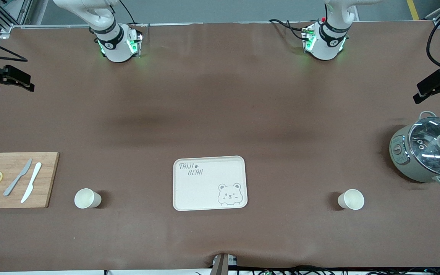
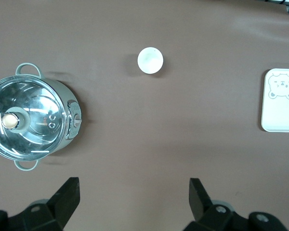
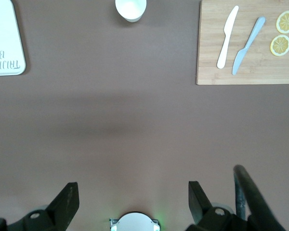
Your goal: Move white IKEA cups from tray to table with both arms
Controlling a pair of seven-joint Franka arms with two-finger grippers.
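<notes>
Both tools up high, fingers spread, holding nothing; the left arm waits, the right arm moves.

Left tool (image 2: 132, 202) hangs over bare brown worktop (image 1: 220, 107), its wrist view and the front view showing the black fingers. Right tool (image 3: 132, 202) likewise. Both show in the front view. One small cream-white tapered cup (image 1: 351, 199) stands upright toward the left arm's end, near the grey-green pot with glass lid (image 1: 426, 152). The other cup (image 1: 87, 198) stands just beside the bamboo cutting board (image 1: 48, 179), which carries two knives and lemon slices. Cream bear-printed tray (image 1: 204, 187) lies between the cups.
</notes>
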